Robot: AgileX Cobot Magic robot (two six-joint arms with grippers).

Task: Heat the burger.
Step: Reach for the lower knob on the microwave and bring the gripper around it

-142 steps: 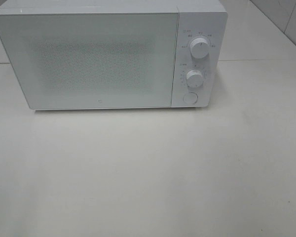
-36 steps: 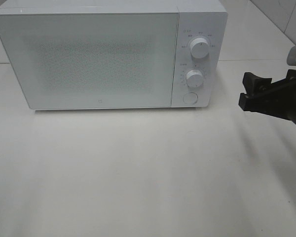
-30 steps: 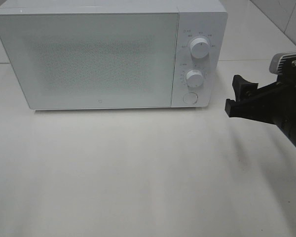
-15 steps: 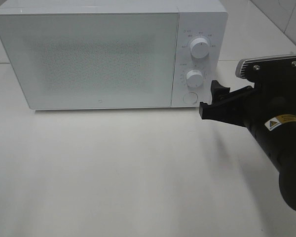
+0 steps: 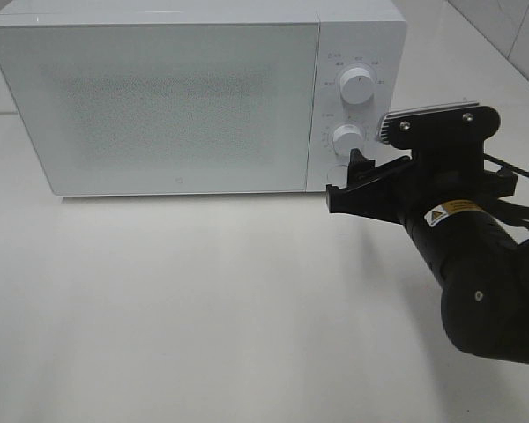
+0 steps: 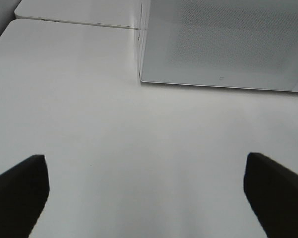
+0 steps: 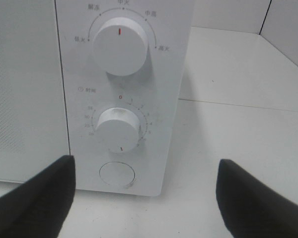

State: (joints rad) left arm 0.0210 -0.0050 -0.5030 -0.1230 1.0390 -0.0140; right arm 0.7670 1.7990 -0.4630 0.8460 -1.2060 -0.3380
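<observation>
The burger is out of view. A white microwave (image 5: 159, 106) stands at the back of the table with its door closed. My right gripper (image 5: 346, 181) is open and hovers just in front of the lower part of the microwave's control panel. The right wrist view shows that panel up close between the open right gripper (image 7: 144, 198) fingers: the upper knob (image 7: 120, 45), the timer knob (image 7: 119, 130) and a round button (image 7: 117, 174). My left gripper (image 6: 149, 193) is open over bare table, with the microwave (image 6: 223, 44) ahead of it.
The white table (image 5: 203, 308) spreads in front of the microwave. A tiled wall (image 5: 511, 35) rises at the back right. The right arm's black body (image 5: 476, 282) fills the table's right side.
My right arm has come in from the right edge and moved left, up to the microwave's control panel. The gripper stays open. Nothing else has moved.
</observation>
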